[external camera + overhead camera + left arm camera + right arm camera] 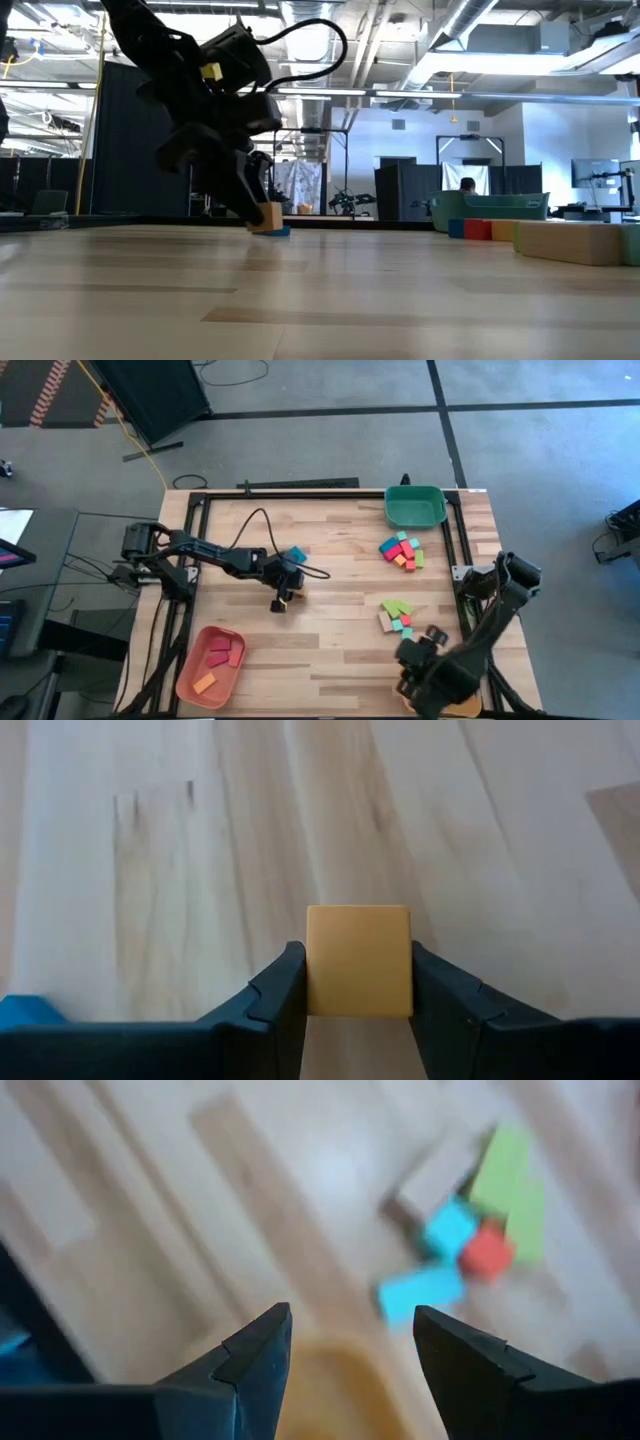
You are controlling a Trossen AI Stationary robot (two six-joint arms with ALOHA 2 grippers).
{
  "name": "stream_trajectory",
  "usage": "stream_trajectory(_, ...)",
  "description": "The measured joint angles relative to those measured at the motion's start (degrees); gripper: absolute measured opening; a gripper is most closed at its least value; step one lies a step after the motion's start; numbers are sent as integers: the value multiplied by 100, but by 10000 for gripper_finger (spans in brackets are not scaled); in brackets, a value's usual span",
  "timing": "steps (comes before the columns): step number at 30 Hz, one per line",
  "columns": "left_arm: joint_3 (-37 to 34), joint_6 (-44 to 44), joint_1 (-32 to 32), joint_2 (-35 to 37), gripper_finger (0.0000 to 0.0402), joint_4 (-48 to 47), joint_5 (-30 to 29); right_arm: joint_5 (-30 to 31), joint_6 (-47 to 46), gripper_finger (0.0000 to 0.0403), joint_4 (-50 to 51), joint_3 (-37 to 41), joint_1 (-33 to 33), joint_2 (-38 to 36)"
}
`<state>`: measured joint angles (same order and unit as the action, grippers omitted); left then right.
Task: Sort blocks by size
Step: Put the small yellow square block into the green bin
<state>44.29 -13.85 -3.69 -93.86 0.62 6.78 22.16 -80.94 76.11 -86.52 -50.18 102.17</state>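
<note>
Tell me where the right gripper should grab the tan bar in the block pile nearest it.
Come straight down and pinch the tan bar across its narrow width, near the end pointing away from the green bars. It lies flat; that end has a teal cube against its side, while the green bars crowd the other. The right gripper is open.

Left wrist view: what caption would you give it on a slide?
The left gripper holds a small yellow-orange cube between its two dark fingers above the pale wooden table.
</note>
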Motion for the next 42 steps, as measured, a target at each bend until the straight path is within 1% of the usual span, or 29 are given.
stream_trajectory(6, 0, 9, 144, 0, 138, -2, 5, 724, 1184, 240, -474, 0, 693, 24)
stream_trajectory(10, 0, 75, 218, 0, 138, -4, 5, 1016, 1972, 240, -917, 0, 1091, 24)
stream_trajectory(13, 0, 113, 250, 0, 138, -7, 5, 1112, 2414, 240, -1189, 0, 1349, 26)
stream_trajectory(18, 0, 122, 267, 2, 140, -9, 3, 1118, 2593, 240, -1309, 39, 1668, 26)
stream_trajectory(22, 0, 122, 267, 0, 148, -19, 3, 1117, 2629, 240, -1676, 359, 1848, 28)
stream_trajectory(32, 0, 122, 267, 2, 177, -17, -1, 1093, 3436, 240, -3779, 1414, 2305, 31)
stream_trajectory(36, 0, 122, 265, 27, 189, -38, -6, 1087, 3891, 240, -4888, 1763, 2532, 31)
stream_trajectory(40, 21, 152, 265, 299, 195, -238, -14, 946, 4521, 240, -6074, 2153, 2733, 31)
stream_trajectory(42, 43, 155, 265, 537, 196, -459, -23, 894, 4781, 240, -6453, 2301, 2821, 31)
